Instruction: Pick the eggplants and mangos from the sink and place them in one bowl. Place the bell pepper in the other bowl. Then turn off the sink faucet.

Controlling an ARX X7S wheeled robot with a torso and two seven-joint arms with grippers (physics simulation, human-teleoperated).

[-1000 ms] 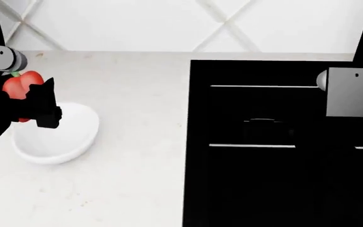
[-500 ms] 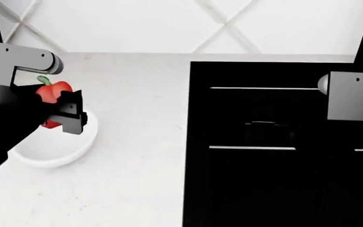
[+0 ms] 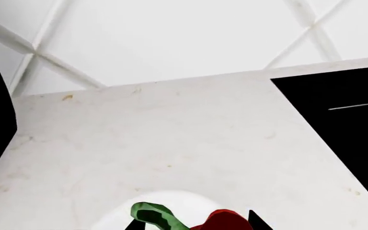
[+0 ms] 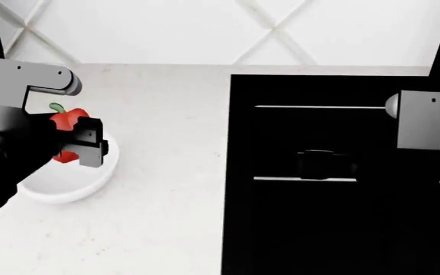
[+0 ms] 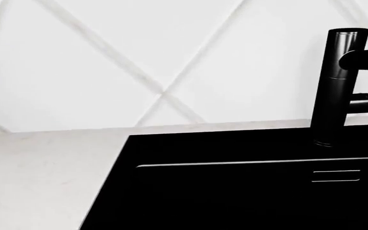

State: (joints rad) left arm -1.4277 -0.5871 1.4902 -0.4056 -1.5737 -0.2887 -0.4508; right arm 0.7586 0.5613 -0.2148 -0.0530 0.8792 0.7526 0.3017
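While the left end effector (image 4: 73, 143) hangs over the white bowl (image 4: 75, 180) with its black fingers pinching the bell pepper (image 4: 67, 121), the pepper sits above the bowl's inside, near its middle, and I see no trouble there. If the fingers let go from this spot, the pepper should come down inside the bowl. The wrist view shows only the green stem (image 3: 155, 215) and a sliver of red above the bowl, so I cannot judge how much height is left; a drop from too high could bounce the pepper out or nudge the light bowl.

Between the bowl and the sink (image 4: 342, 229) the surface is bare. The sink lies well apart from the bowl, to its right, and no fruit shows in its black basin from here.

Over the sink's right part hovers the right arm's grey block (image 4: 428, 127); whether its end effector is spread or pressed together I cannot tell. Its camera sees the dark faucet (image 5: 337, 86) standing at the sink's back edge, near enough that a careless swing could knock it.
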